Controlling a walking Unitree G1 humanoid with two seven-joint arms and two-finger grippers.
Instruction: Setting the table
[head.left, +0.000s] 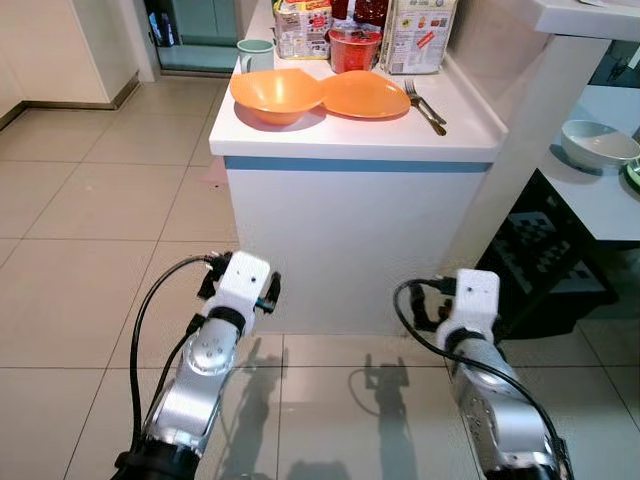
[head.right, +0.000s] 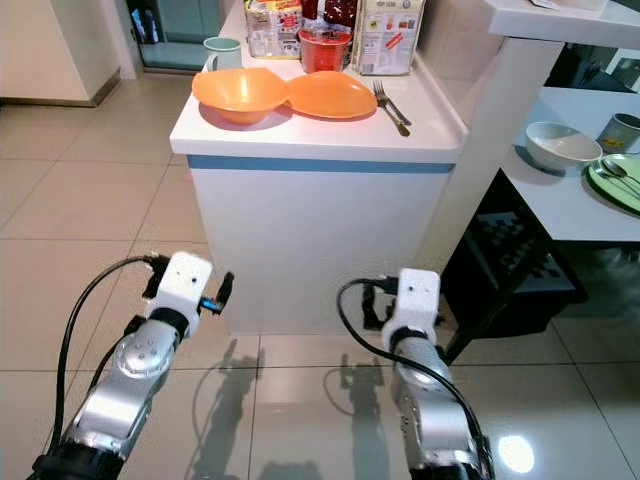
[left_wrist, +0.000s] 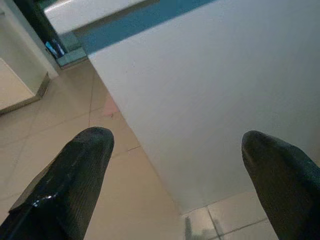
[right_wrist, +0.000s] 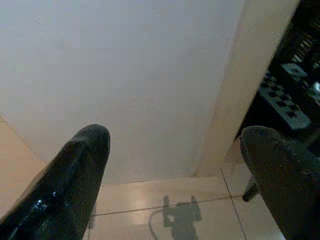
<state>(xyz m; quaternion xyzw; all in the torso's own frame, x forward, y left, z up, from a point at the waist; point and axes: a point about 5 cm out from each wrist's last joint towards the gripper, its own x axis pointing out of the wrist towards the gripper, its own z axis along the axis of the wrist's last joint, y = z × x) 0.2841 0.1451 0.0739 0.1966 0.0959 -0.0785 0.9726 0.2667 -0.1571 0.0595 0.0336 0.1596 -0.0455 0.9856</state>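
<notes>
Both arms low in front of the desk (head.left: 350, 140), dishes up and ahead on top. Left gripper (left_wrist: 175, 190) released, empty; right gripper (right_wrist: 175, 185) same. Left to right on top: one mug (head.left: 255, 54), one orange bowl (head.left: 276, 95), one orange plate (head.left: 364, 95), cutlery (head.left: 424, 105) lying front-to-back. Bowl favours left arm, cutlery the right. Side table (head.right: 570, 205): one white bowl (head.right: 562, 145).

Both silver arms reach forward and low, side by side, pointing to 12 o'clock. The left gripper (left_wrist: 175, 170) has its two black fingers spread wide. The right gripper (right_wrist: 175, 170) is spread wide too.
</notes>
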